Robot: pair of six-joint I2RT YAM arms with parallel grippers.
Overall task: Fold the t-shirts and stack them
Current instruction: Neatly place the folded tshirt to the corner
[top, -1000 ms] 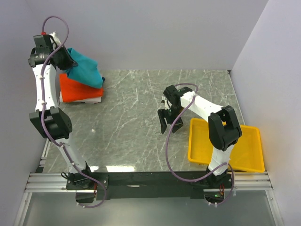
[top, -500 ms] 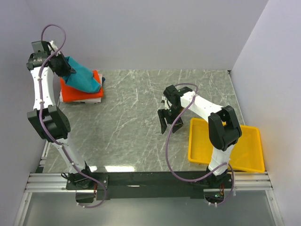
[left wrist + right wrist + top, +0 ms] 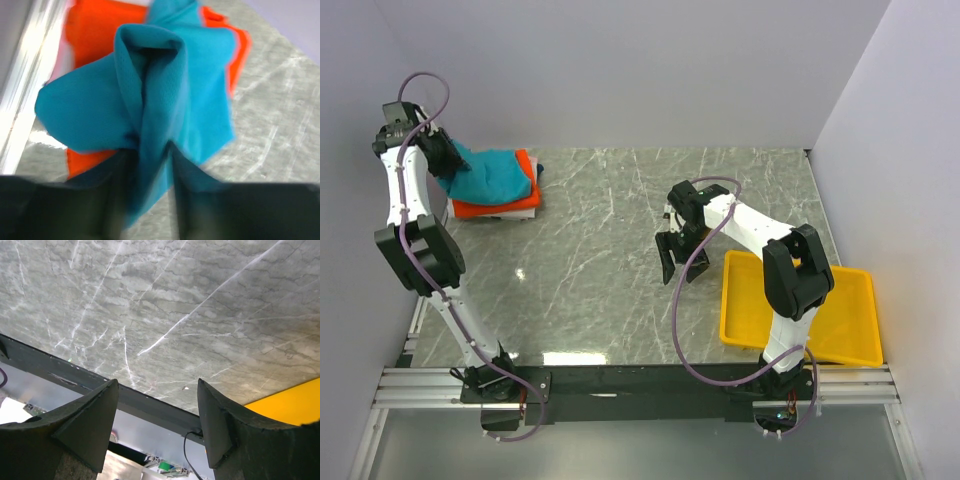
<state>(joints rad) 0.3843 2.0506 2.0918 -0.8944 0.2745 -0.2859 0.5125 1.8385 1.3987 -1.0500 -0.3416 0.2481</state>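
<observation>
A folded teal t-shirt lies on a folded orange t-shirt at the table's far left corner. My left gripper is opening on the teal shirt's left edge; in the left wrist view the teal cloth bunches between my fingers, over the orange shirt. My right gripper is open and empty above the bare marble near the table's middle; its fingertips frame only table.
A yellow tray sits at the near right, and its corner shows in the right wrist view. A white layer lies under the orange shirt. Grey walls close the back and both sides.
My left gripper has lowered the teal shirt from the air onto the orange shirt and moved left and down. The right arm has not moved.
</observation>
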